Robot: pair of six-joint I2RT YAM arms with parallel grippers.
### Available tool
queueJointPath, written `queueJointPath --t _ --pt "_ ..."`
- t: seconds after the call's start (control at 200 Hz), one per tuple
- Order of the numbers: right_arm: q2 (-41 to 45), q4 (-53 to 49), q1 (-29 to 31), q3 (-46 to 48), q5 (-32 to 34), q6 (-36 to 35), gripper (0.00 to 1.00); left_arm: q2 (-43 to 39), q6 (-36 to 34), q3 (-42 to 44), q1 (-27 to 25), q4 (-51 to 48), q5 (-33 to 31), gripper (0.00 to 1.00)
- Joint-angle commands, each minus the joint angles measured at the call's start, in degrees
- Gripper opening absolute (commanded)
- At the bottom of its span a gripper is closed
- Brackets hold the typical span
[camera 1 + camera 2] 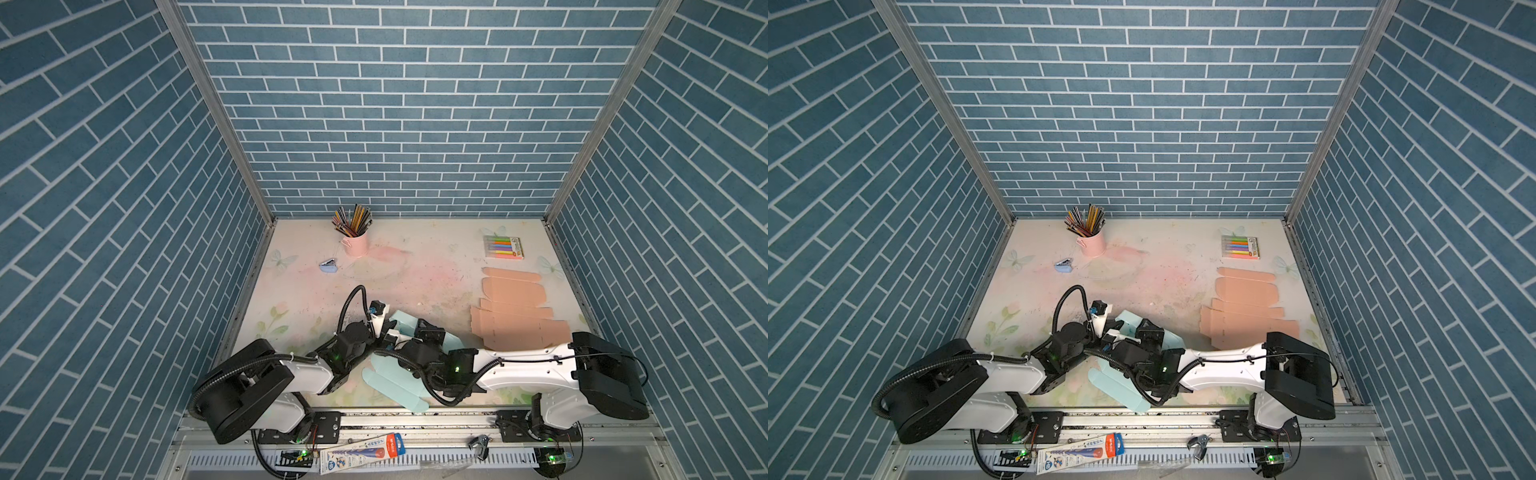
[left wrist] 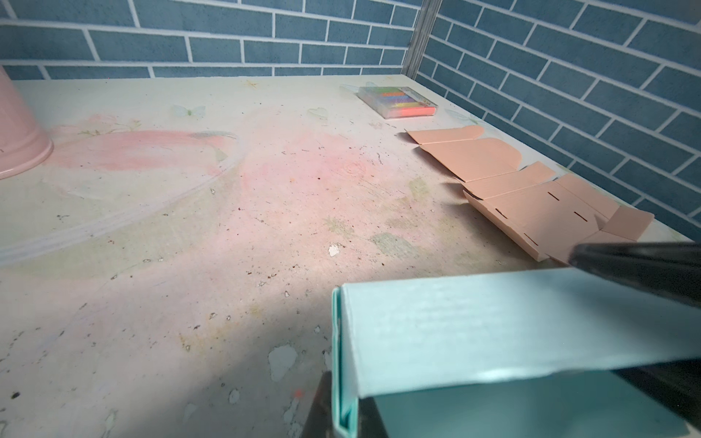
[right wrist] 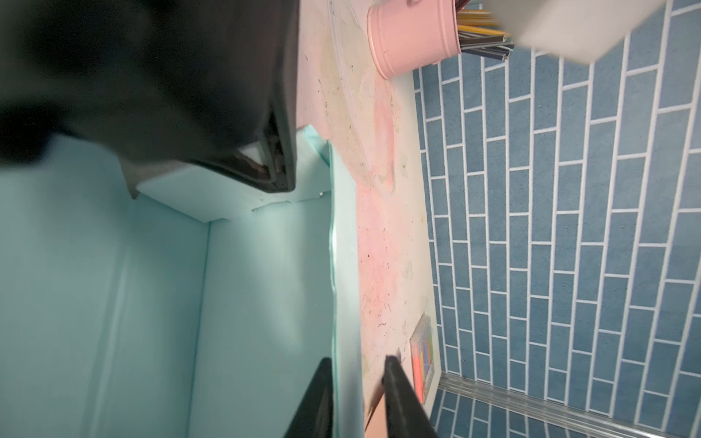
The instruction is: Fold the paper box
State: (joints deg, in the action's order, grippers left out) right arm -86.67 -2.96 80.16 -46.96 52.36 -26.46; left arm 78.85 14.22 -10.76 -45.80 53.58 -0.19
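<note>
Pale turquoise thin-card paper box [image 2: 493,322] seems light, stiff only along creases, easily crushed; left end effector [image 2: 343,390] clenched on its doubled wall edge; right end effector [image 3: 358,360] released, straddling another wall.

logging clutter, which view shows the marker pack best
A top view: the marker pack lies whole and unblocked in both top views. The left wrist view shows it small and slanted; the right wrist view only a blurred sliver.

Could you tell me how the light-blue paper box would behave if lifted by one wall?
The paper box probably flexes: its thin wall edge looks wavy in the right wrist view. Likely light, being thin card. Its unfolded flaps may droop.
</note>
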Motion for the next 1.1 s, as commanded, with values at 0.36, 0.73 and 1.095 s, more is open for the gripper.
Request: queueJointPath --t 0.36,0.73,1.095 --pt "9.81 -7.81 3.25 -3.22 -4.76 20.91 0.59 -2.03 -0.20 0.76 -0.54 -0.33 -2.98 0.03" --pt "19.54 -11.15 -2.96 -5.03 -14.65 34.44 0.67 -1.26 -1.00 1.10 -0.63 0.28 -3.41 0.02" --pt "18.02 -17.46 -30.56 -10.63 -49.97 52.86 0.67 0.16 -2.51 0.48 -0.60 0.92 -3.65 0.01"
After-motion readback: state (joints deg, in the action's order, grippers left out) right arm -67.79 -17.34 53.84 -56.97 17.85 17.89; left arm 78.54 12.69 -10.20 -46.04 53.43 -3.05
